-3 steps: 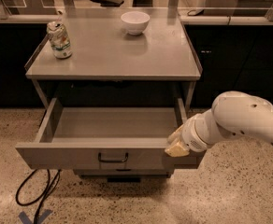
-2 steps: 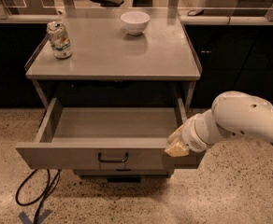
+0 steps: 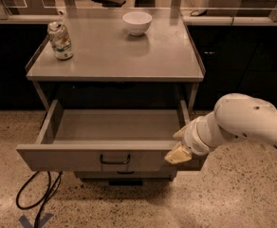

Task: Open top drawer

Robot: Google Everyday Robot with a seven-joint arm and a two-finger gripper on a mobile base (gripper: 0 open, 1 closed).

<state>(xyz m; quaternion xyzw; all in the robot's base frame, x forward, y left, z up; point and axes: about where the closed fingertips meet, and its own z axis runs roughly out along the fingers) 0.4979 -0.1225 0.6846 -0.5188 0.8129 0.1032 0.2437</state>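
**Top drawer standing pulled out, gripper at its right front corner**

The wide shallow grey metal top drawer [image 3: 72, 158] is standing pulled well out from under the grey metal cabinet top [image 3: 115, 56], its front panel facing the camera. The small black loop handle [image 3: 115, 159] is sitting at the panel's centre. Inside the drawer, only its bare grey floor and side walls are showing.

On the cabinet top, 1 small white round bowl [image 3: 137, 23] is sitting near the back edge, with only white showing inside it. 1 dented drink can with a green and white label [image 3: 60, 41] is standing upright at the left, well apart from the bowl.

The white arm's tan-tipped gripper [image 3: 178, 145] is resting at the right end of the drawer's front panel, right against its corner. Its fingers are spread open.

A black cable [image 3: 34, 198] is looping over the speckled floor below the drawer's left end.

Compared with the view 0.7 s ago, only the gripper's fingers are shifting, opening wider: the drawer is out just as far, and the gripper, bowl and can are sitting in the same places.
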